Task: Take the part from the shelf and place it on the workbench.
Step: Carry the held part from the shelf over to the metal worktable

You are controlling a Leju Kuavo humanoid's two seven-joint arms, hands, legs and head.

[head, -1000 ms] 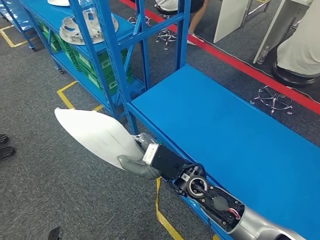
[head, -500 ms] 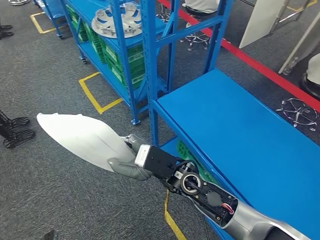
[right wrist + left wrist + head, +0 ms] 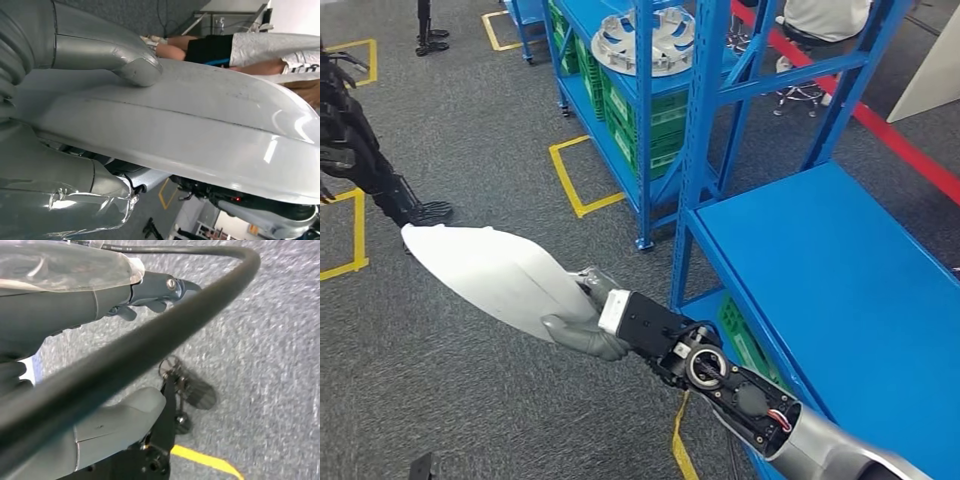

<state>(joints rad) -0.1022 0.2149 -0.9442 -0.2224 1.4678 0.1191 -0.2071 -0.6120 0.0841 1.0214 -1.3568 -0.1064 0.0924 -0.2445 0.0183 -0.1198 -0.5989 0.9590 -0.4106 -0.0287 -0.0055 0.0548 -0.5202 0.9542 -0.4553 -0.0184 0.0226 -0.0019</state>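
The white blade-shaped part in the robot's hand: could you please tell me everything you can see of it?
The white blade-shaped part is long, smooth and gently curved, broad in the middle and tapering to a rounded tip. It looks like glossy moulded plastic, with a faint seam line along it in the right wrist view. The right hand grips its near end, thumb pressed on one face. It is held roughly level above the grey carpet floor, pointing away from the blue shelf.

Bright, even overhead light fills the head view with soft shadows, while the left wrist view shows a blurred floor and cable, and glare streaks the white part up close.
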